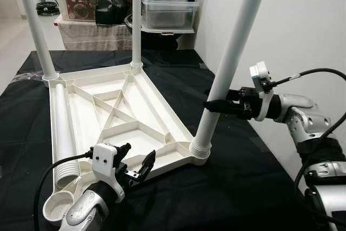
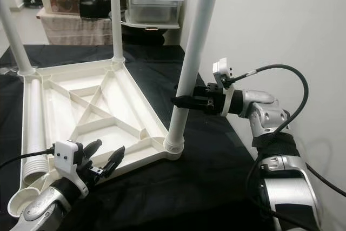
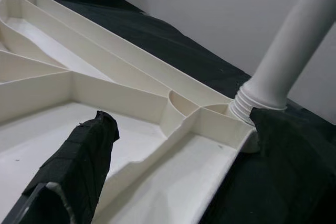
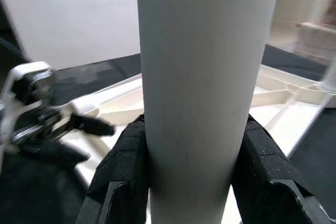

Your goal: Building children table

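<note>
I see the white plastic tabletop (image 1: pixel 116 113) lying upside down on a black cloth (image 1: pixel 238 177), its underside ribbed with triangular webs. Three smooth round legs stand in its corner sockets; a fourth leg (image 1: pixel 64 133) with a threaded end lies flat along the edge on my left. My right gripper (image 1: pixel 214 104) is clenched around the near corner leg (image 1: pixel 230 63), low on its shaft, above its threaded base. My left gripper (image 1: pixel 136 164) hovers released over the tabletop's near edge, fingers (image 3: pixel 73 174) spread.
</note>
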Robot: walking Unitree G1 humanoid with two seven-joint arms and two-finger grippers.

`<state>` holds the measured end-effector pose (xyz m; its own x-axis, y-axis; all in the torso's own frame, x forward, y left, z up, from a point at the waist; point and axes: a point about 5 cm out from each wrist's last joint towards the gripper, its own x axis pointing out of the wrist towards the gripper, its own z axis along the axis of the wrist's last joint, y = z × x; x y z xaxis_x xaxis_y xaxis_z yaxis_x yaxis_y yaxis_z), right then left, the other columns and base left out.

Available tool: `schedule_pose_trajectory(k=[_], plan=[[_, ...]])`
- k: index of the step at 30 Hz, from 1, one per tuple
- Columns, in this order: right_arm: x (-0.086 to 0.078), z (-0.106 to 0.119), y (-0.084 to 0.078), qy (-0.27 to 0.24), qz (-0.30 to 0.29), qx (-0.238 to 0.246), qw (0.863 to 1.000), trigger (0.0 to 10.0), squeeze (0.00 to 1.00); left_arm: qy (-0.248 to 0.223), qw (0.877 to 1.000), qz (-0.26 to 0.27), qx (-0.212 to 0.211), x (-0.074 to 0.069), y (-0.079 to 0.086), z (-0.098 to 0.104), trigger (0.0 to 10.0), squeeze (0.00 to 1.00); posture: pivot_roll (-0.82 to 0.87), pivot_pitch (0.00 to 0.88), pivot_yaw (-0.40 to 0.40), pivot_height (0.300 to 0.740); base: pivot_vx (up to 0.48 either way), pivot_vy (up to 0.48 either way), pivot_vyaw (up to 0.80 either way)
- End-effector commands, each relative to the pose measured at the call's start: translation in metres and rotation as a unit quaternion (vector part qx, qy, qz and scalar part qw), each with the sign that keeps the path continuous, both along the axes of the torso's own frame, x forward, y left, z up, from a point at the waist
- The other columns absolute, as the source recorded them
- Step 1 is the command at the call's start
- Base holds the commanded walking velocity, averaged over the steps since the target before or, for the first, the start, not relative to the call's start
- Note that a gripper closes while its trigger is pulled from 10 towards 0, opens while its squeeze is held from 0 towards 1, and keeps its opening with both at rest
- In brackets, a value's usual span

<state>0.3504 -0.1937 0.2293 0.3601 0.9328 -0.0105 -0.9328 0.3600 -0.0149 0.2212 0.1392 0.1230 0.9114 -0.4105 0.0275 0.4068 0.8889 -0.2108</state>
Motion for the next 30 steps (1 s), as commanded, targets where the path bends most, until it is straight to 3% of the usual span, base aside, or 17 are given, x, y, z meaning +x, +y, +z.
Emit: schedule_pose_trajectory(k=[1, 4, 6, 7, 8, 9, 10, 13, 15, 17, 21, 22, 24, 25, 27, 28, 30], plan=[[0.004, -0.011, 0.002, 0.023, -0.059, 0.001, 0.998, 0.0, 0.00, 0.002, 1.000, -0.009, -0.002, 0.000, -0.003, -0.001, 10.0, 0.00, 0.05, 0.000, -0.128, 0.740, 0.000, 0.000, 0.00], [0.011, -0.028, 0.008, 0.053, -0.161, -0.015, 0.985, 0.0, 0.00, 0.002, 1.000, -0.006, 0.000, 0.000, -0.002, -0.002, 10.0, 0.00, 0.05, 0.000, -0.130, 0.740, 0.000, 0.000, 0.00], [0.018, -0.054, 0.007, 0.092, -0.328, -0.043, 0.939, 0.0, 0.00, 0.002, 1.000, -0.003, 0.001, 0.001, -0.001, -0.002, 10.0, 0.00, 0.05, 0.000, -0.130, 0.740, 0.000, 0.000, 0.00], [0.018, -0.054, 0.007, 0.092, -0.328, -0.043, 0.939, 0.0, 0.00, 0.002, 1.000, -0.003, 0.001, 0.001, -0.001, -0.002, 10.0, 0.00, 0.05, 0.000, -0.130, 0.740, 0.000, 0.000, 0.00], [0.015, -0.064, 0.007, 0.102, -0.390, -0.049, 0.914, 0.0, 0.00, 0.002, 1.000, -0.001, 0.001, 0.001, 0.000, -0.002, 10.0, 0.00, 0.05, 0.000, -0.131, 0.740, 0.000, 0.000, 0.00], [0.015, -0.064, 0.007, 0.102, -0.390, -0.049, 0.914, 0.0, 0.00, 0.002, 1.000, -0.001, 0.001, 0.001, 0.000, -0.002, 10.0, 0.00, 0.05, 0.000, -0.131, 0.740, 0.000, 0.000, 0.00], [0.008, -0.073, 0.014, 0.114, -0.425, -0.053, 0.897, 0.0, 0.00, 0.002, 1.000, 0.001, 0.002, 0.001, 0.000, -0.002, 10.0, 0.00, 0.05, 0.000, -0.133, 0.740, 0.000, 0.000, 0.00], [0.000, -0.078, 0.026, 0.119, -0.440, -0.053, 0.889, 0.0, 0.00, 0.001, 1.000, 0.003, 0.002, 0.002, 0.001, -0.002, 10.0, 0.00, 0.05, 0.000, -0.132, 0.740, 0.000, 0.000, 0.00], [-0.015, -0.082, 0.054, 0.135, -0.449, -0.052, 0.882, 0.0, 0.00, 0.001, 1.000, 0.005, 0.003, 0.002, 0.002, -0.002, 10.0, 0.00, 0.05, 0.000, -0.128, 0.740, 0.000, 0.000, 0.00], [-0.015, -0.082, 0.054, 0.135, -0.449, -0.052, 0.882, 0.0, 0.00, 0.001, 1.000, 0.005, 0.003, 0.002, 0.002, -0.002, 10.0, 0.00, 0.05, 0.000, -0.128, 0.740, 0.000, 0.000, 0.00], [-0.020, -0.081, 0.078, 0.142, -0.430, -0.062, 0.889, 0.0, 0.00, 0.002, 1.000, 0.005, 0.002, 0.004, 0.002, -0.002, 10.0, 0.00, 0.05, 0.000, -0.127, 0.740, 0.000, 0.000, 0.00], [-0.020, -0.079, 0.080, 0.138, -0.427, -0.062, 0.892, 8.5, 0.00, 0.002, 1.000, 0.005, 0.001, 0.004, 0.002, -0.002, 10.0, 0.00, 0.05, 0.000, -0.127, 0.740, 0.000, 0.000, 0.00], [-0.019, -0.077, 0.082, 0.137, -0.433, -0.061, 0.889, 8.5, 0.00, 0.002, 1.000, 0.005, 0.001, 0.005, 0.002, -0.002, 10.0, 0.00, 0.05, 0.000, -0.127, 0.740, 0.000, 0.000, 0.00], [-0.019, -0.074, 0.080, 0.130, -0.441, -0.055, 0.887, 10.0, 0.00, 0.002, 1.000, 0.004, 0.000, 0.005, 0.001, -0.003, 10.0, 0.00, 0.04, 0.000, -0.127, 0.740, 0.000, 0.000, 0.00], [-0.019, -0.071, 0.080, 0.126, -0.452, -0.051, 0.882, 10.0, 0.00, 0.002, 1.000, 0.004, 0.000, 0.005, 0.001, -0.003, 10.0, 0.00, 0.04, 0.000, -0.126, 0.740, 0.000, 0.000, 0.00], [-0.019, -0.068, 0.076, 0.127, -0.461, -0.041, 0.877, 10.0, 1.00, 0.003, 1.000, 0.003, 0.000, 0.005, 0.001, -0.004, 10.0, 0.00, 0.04, 0.000, -0.126, 0.740, 0.000, 0.000, 0.00], [-0.020, -0.064, 0.072, 0.127, -0.472, -0.034, 0.872, 10.0, 1.00, 0.004, 1.000, 0.002, -0.001, 0.005, 0.000, -0.004, 10.0, 0.00, 0.04, 0.000, -0.126, 0.740, 0.000, 0.000, 0.00]])
